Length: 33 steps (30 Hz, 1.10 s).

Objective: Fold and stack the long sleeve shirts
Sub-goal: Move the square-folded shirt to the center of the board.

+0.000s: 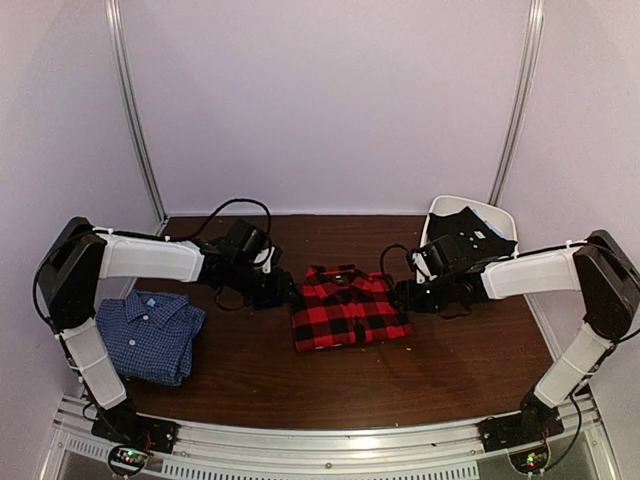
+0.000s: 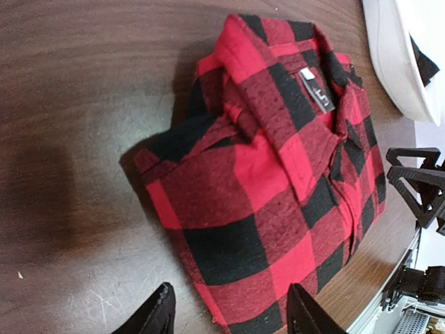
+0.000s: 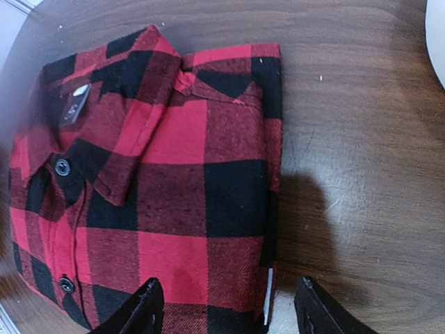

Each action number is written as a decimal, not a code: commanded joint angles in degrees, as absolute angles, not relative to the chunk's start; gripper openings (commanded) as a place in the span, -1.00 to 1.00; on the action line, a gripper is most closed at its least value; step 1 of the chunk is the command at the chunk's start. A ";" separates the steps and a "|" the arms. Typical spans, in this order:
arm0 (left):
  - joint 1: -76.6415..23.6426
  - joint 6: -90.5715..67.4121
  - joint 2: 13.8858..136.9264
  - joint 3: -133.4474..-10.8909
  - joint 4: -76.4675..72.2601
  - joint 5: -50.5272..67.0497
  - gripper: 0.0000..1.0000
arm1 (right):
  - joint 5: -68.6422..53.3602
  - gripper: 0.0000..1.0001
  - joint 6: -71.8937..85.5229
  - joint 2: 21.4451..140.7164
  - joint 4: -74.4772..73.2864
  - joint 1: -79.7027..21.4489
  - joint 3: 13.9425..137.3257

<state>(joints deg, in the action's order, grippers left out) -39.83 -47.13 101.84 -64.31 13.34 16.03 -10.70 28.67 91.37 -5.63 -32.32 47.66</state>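
A red-and-black plaid shirt lies folded at the middle of the brown table, collar toward the back. A blue fine-check shirt lies folded at the left, below the left arm. My left gripper is at the plaid shirt's left edge and my right gripper at its right edge. In the left wrist view the open left gripper straddles a corner of the plaid shirt. In the right wrist view the open right gripper spans the plaid shirt's folded edge. Neither pair of fingers pinches cloth.
A white tub with a dark garment in it stands at the back right corner, its rim also in the left wrist view. White walls enclose the table. A metal rail runs along the near edge.
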 commanded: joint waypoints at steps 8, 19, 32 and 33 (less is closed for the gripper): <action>-39.55 -48.83 104.98 -61.72 5.14 18.73 0.11 | -10.87 0.30 26.89 96.12 -6.28 -32.17 48.84; -40.53 -50.02 111.24 -65.68 3.35 19.64 0.01 | -14.09 0.21 27.44 98.92 -3.78 -32.54 47.38; -41.84 -50.20 112.47 -76.37 10.94 18.79 -0.99 | -15.12 -0.77 27.31 95.44 -8.37 -34.45 49.96; -41.91 -50.13 111.71 -76.17 11.72 19.13 -1.00 | -15.35 -0.81 27.27 94.35 -9.03 -34.51 49.67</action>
